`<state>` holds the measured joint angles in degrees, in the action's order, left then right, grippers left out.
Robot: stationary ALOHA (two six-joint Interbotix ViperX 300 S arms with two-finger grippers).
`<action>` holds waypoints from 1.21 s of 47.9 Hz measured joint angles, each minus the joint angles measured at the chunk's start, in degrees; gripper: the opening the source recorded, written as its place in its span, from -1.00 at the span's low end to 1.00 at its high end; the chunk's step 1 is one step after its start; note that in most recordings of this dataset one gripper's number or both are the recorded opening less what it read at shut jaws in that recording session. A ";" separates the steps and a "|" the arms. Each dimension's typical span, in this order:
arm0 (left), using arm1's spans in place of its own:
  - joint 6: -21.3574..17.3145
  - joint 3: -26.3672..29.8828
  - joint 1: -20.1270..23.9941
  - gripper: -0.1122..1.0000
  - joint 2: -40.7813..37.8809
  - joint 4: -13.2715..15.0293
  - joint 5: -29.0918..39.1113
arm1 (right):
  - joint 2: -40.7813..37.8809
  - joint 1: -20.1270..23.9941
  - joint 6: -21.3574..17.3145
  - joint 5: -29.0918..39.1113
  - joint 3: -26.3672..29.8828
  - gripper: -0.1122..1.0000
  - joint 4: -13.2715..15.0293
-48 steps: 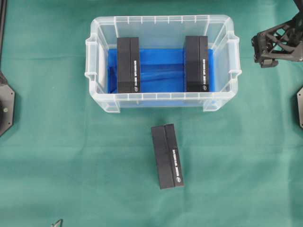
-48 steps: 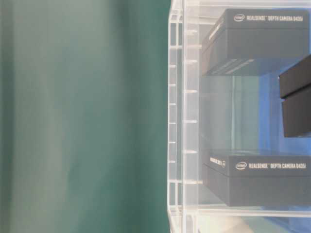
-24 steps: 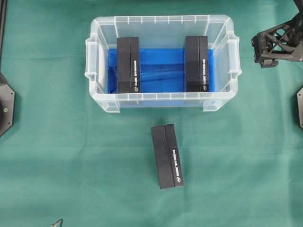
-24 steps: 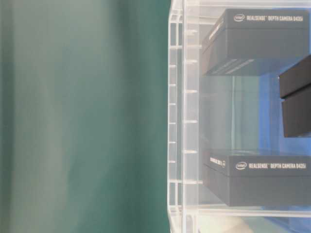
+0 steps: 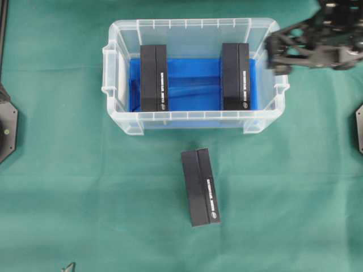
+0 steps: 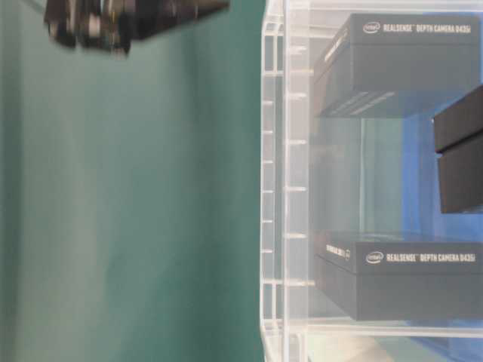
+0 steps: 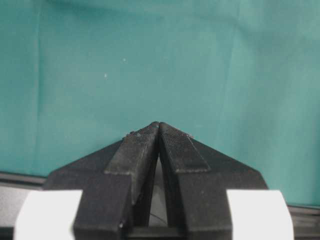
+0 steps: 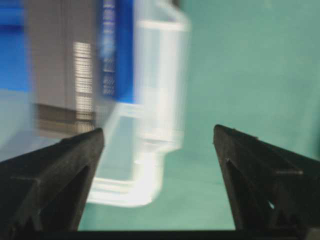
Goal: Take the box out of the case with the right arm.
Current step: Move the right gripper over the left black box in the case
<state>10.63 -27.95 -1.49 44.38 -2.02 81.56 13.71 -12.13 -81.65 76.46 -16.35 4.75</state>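
Note:
The case is a clear tub with a blue floor, standing at the back middle of the green cloth. Two black boxes stand in it, one at the left and one at the right. My right gripper hovers, blurred, over the case's right rim handle, to the right of the right box. In the right wrist view that gripper is open and empty, with a case corner and a box ahead of it. My left gripper is shut on nothing over bare cloth.
A third black box lies on the cloth in front of the case. Black arm bases sit at the left edge and the right edge. The table-level view shows the case wall and the blurred right arm.
My right arm has swung left from the cloth beside the case to above its right rim and is blurred with motion. It has come into the table-level view. The boxes have not moved.

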 measured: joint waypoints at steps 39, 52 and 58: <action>0.00 0.00 0.00 -0.76 1.58 0.00 0.00 | -32.08 4.22 0.09 -0.09 38.14 0.79 -0.09; 0.00 -0.09 0.00 -0.76 1.67 0.00 0.00 | -37.18 4.66 2.02 -0.09 45.09 0.79 -1.58; 0.00 -0.09 0.00 -0.76 1.67 0.00 0.00 | -38.76 4.66 2.55 0.00 47.02 0.79 -2.20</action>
<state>10.63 -28.04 -1.49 46.05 -2.02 81.56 -25.05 -7.47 -79.10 76.46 30.67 2.55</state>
